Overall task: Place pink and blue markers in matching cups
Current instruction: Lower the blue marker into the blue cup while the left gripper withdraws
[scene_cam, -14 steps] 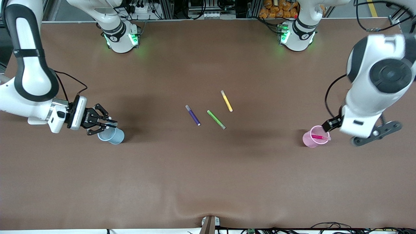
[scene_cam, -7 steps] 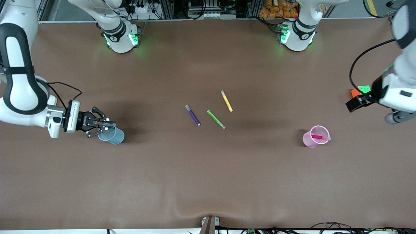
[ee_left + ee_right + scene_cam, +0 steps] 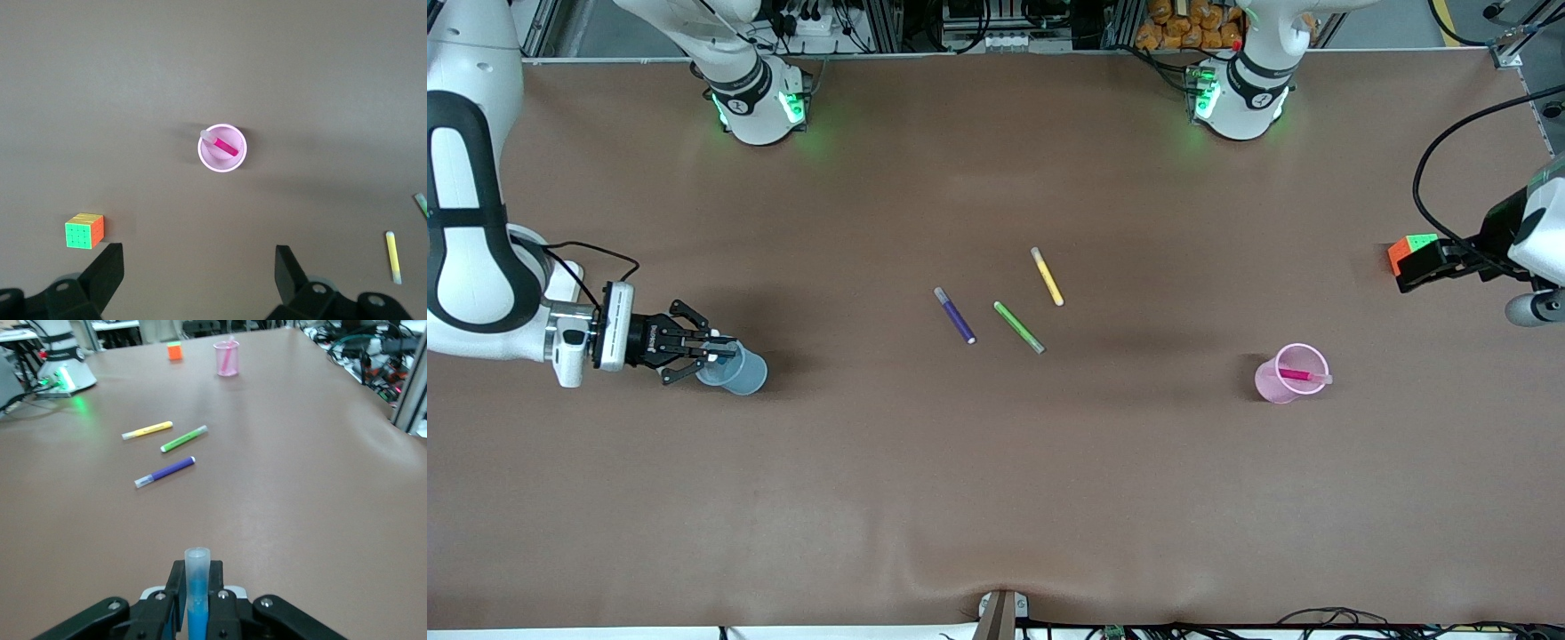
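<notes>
The pink marker (image 3: 1298, 375) stands slanted in the pale pink cup (image 3: 1267, 382) near the left arm's end of the table; both show in the left wrist view, marker (image 3: 225, 146) and cup (image 3: 222, 168). My left gripper (image 3: 1432, 265) is open and empty, up in the air over the cube; its jaws stand wide apart in the left wrist view (image 3: 198, 267). My right gripper (image 3: 720, 353) is shut on the blue marker (image 3: 197, 587), holding it upright with its grey cap up at the mouth of the light blue cup (image 3: 740, 373). The blue cup is out of the right wrist view.
A purple pen (image 3: 955, 316), a green pen (image 3: 1019, 327) and a yellow pen (image 3: 1047, 276) lie mid-table. A colour cube (image 3: 1400, 252) sits near the left arm's end, farther from the front camera than the pink cup. Both cups stand well in from the table's edges.
My left arm has lifted off the pink cup and drawn back over the cube, leaving the pink marker in the cup. My right gripper has shifted slightly toward its own end with the blue marker.
</notes>
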You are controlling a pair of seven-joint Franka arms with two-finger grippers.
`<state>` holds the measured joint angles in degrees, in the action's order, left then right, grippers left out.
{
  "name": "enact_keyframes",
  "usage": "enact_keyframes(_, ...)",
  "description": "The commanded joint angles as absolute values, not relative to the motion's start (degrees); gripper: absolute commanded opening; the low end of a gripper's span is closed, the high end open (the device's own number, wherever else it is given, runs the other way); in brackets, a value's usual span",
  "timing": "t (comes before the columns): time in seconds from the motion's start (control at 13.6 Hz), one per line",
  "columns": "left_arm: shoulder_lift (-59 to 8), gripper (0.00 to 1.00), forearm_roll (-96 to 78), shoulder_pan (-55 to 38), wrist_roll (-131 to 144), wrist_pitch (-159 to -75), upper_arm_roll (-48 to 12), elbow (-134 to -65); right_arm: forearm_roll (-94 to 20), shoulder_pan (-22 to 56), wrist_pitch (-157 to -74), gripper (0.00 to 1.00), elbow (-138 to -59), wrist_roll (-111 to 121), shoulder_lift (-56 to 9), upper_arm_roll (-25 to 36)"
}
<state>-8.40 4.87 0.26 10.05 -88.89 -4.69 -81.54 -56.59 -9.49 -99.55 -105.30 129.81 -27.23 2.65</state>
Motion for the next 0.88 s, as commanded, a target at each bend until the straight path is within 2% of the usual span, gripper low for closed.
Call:
enact_keyframes(0.0,-7.47,1.00,3.96,0.62,6.43,-87.45,-4.66,-81.47,-57.92,-12.30,-95.81,0.00,-100.73,133.85,-31.89,1.67)
enact_keyframes(0.37,-6.77,1.00,4.22,0.70,4.23,-86.66,-4.22,-81.56,-57.83,-13.88,-94.66,0.00,-99.85,135.52,-32.87,1.76)
enact_keyframes(0.44,-6.77,1.00,4.13,0.79,3.87,-86.66,-4.13,-81.56,-57.83,-14.23,-94.22,0.16,-99.84,135.44,-33.05,1.76)
enact_keyframes(0.51,-6.94,1.00,4.30,1.31,3.87,-86.75,-4.22,-81.56,-57.75,-14.41,-93.87,0.72,-99.84,135.18,-33.13,1.76)
enact_keyframes(0.59,-6.94,1.00,4.22,1.23,3.95,-86.66,-4.22,-81.91,-57.83,-14.50,-93.43,1.00,-99.84,135.09,-33.13,1.76)
enact_keyframes(0.81,-6.94,1.00,4.31,1.23,3.87,-86.66,-4.22,-81.83,-57.40,-14.77,-90.88,1.00,-99.84,130.11,-32.96,1.85)
